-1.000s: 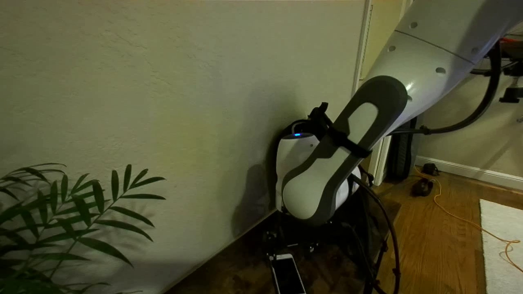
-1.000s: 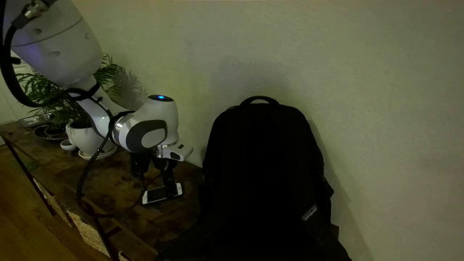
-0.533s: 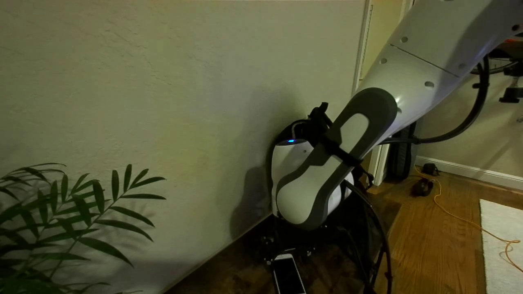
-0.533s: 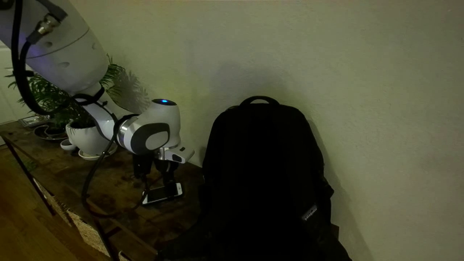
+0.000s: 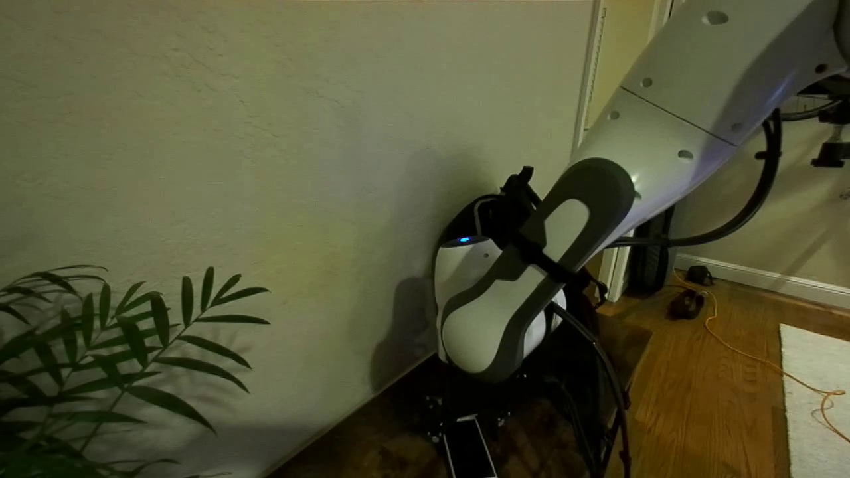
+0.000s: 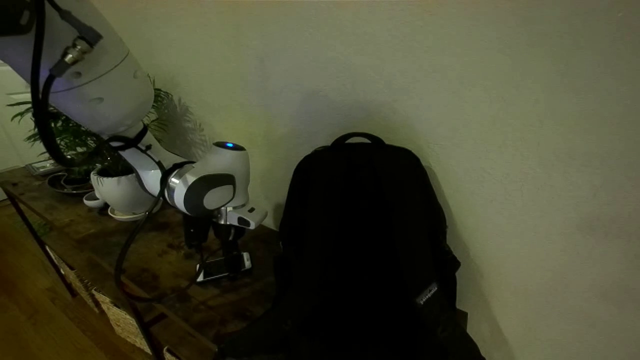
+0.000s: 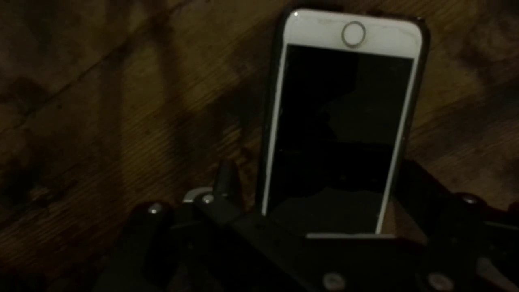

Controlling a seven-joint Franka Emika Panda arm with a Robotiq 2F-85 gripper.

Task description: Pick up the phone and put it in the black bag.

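Observation:
The phone is white-framed with a dark screen. It lies flat, screen up, on the brown wooden table, and shows in both exterior views [image 5: 469,453] [image 6: 215,268] and in the wrist view [image 7: 340,117]. My gripper [image 7: 320,176] is open, low over the phone, with one finger on each side of it. In the wrist view a gap shows between the left finger [image 7: 227,180] and the phone; the right finger [image 7: 417,190] is close against its edge, and I cannot tell if they touch. The black bag [image 6: 365,225] stands upright beside the arm; its opening is not visible.
A potted plant [image 6: 117,192] with a saucer and small dishes stands on the far part of the table [image 6: 165,250]. The wall [image 6: 525,150] runs behind the bag. A black cable [image 6: 122,260] hangs from the arm in a loop.
The arm has lowered and shifted slightly, bringing the gripper further down around the phone. The phone and the bag have not moved.

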